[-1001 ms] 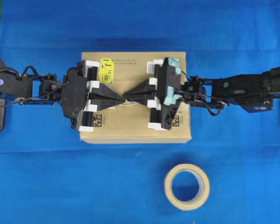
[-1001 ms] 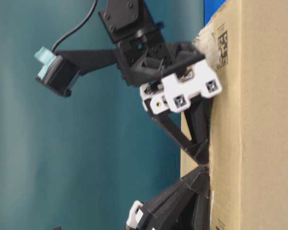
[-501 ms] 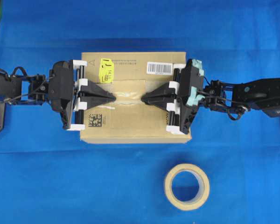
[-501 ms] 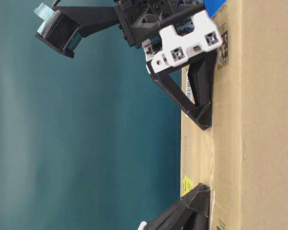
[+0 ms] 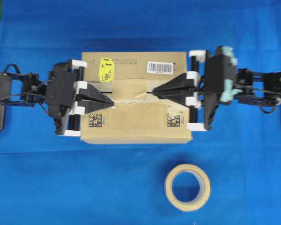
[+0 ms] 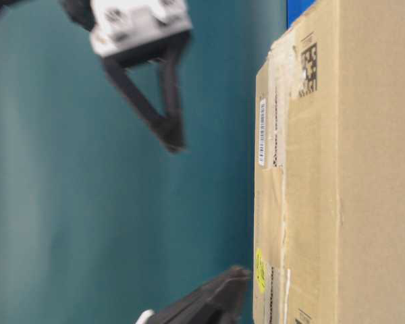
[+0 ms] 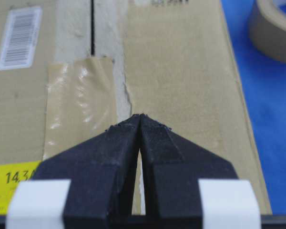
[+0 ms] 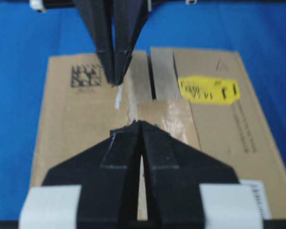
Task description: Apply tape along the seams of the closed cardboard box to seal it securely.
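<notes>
Both grippers, left and right, have pulled apart and lifted, jaws pressed together, holding nothing. The tape could peel off the seams if barely stuck.

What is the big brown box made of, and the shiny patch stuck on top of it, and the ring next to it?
The cardboard box looks like plain matte brown cardboard; its top is dull, with printed codes. The tape seems to be tan paper tape with a slight sheen: it wrinkles and catches the light. The tape roll looks like the same tan paper tape, wound into a ring; I can't tell what its core is.
</notes>
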### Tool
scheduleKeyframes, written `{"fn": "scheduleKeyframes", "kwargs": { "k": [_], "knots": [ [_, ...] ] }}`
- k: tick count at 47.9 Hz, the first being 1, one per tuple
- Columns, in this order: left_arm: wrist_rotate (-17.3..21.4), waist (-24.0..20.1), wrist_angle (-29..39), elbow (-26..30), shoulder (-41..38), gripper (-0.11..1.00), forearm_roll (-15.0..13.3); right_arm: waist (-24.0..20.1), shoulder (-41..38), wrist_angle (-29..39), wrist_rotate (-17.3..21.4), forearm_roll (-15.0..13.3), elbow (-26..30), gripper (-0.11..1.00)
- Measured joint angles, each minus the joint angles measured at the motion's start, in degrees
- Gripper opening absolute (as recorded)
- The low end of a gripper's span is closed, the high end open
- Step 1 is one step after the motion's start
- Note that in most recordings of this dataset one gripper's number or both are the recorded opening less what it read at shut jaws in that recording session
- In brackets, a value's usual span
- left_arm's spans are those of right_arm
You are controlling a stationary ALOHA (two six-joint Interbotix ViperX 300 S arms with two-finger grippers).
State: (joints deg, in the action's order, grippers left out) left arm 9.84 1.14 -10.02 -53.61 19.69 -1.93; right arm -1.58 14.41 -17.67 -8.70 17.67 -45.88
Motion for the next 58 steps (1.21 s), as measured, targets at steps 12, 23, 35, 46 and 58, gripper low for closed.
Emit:
{"fn": "scheduleKeyframes", "kwargs": {
  "k": [12,23,35,46,58],
  "knots": [
    [0.0,0.0,3.0,-4.1,9.1,-0.01,-0.1,0.0,10.5,3.2,-1.1,0.0,-6.0,-0.01],
    [-0.1,0.0,3.8,-10.7,20.7,-0.01,-0.1,0.0,21.4,7.5,-1.1,0.0,-12.2,-0.01],
    [-0.7,0.0,4.7,-17.7,31.4,-0.01,-0.1,0.0,29.1,10.2,-1.1,0.0,-19.2,-0.01],
    [-1.4,0.0,8.1,-21.5,36.6,-0.01,0.0,0.0,30.6,10.3,-1.1,0.1,-23.6,-0.01],
    [-1.5,0.0,9.4,-22.9,37.9,-0.01,-0.1,0.0,30.1,10.2,-1.1,0.2,-24.3,-0.01]
  ]
}}
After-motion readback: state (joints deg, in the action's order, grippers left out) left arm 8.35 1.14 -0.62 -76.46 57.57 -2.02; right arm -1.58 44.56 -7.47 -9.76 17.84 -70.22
